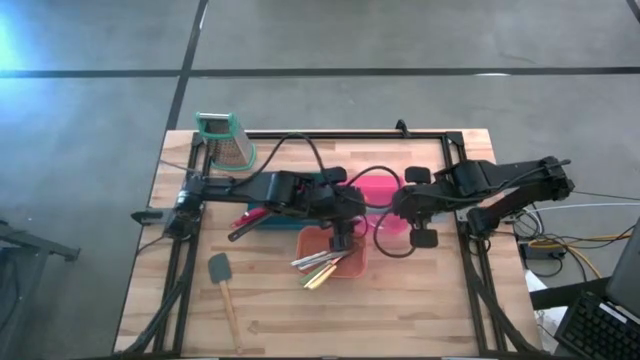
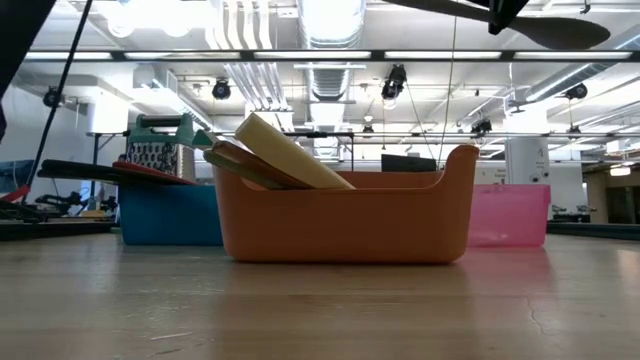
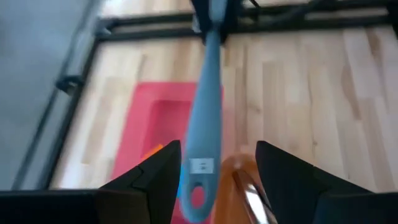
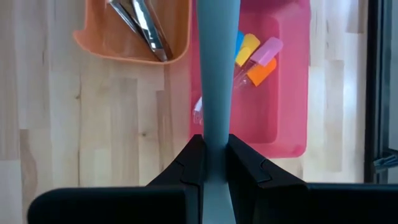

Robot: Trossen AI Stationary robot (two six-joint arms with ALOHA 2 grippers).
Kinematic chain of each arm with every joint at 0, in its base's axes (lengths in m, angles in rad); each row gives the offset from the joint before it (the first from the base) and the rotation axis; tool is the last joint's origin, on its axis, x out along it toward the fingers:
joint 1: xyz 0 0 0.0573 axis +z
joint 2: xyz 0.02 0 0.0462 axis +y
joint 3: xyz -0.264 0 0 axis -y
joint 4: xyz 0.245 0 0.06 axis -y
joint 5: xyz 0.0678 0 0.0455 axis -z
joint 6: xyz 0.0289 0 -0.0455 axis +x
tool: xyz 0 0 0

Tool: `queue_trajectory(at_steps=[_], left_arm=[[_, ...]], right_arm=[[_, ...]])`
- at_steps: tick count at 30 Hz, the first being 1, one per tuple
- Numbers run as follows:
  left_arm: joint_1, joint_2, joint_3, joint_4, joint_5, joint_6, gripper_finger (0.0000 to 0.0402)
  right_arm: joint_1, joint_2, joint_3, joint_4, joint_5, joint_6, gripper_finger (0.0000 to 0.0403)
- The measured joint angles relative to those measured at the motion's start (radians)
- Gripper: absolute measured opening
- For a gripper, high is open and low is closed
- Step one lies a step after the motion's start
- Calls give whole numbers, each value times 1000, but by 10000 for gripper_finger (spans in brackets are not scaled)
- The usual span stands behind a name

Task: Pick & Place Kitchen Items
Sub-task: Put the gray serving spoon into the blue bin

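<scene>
A slim blue-grey utensil point(image 4: 216, 74) hangs in the air over the pink tray point(image 1: 385, 195), with my right gripper point(image 4: 215, 163) shut on it. Its handle end, pierced by a hanging hole point(image 3: 198, 194), lies between the spread fingers of my open left gripper point(image 3: 217, 180), close to one finger; I cannot tell if it touches. In the high view my left gripper point(image 1: 348, 230) is over the orange tray's point(image 1: 335, 262) far rim and my right gripper point(image 1: 400, 212) at the pink tray's right side. Metal knives point(image 1: 318, 265) lie in the orange tray, small coloured spatulas point(image 4: 255, 56) in the pink one. My right gripper pinches the utensil's stem point(image 4: 215, 140) between its two fingers, away from the holed end. The fingers slant down from the table's right side, and the utensil runs on lengthwise past their tips toward my left gripper. It is lifted clear above the pink tray.
A blue tray point(image 1: 268, 218) with red and black spoons stands left of the pink one. A metal grater with a teal top point(image 1: 226, 140) stands at the far left. A dark-headed spatula with a wooden handle point(image 1: 224, 290) lies on the near left of the table.
</scene>
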Motion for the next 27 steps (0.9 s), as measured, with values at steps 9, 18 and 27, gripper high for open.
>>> queue_trajectory(at_steps=[9,18,27], left_arm=[[41,50,-2,-31,40,-4,211],[58,49,1,-31,39,-18,208],[56,49,0,-33,118,-38,87]], right_arm=[[0,0,0,17,-12,-3,31],[-1,0,0,18,-12,-9,31],[-4,0,0,19,-16,-21,31]])
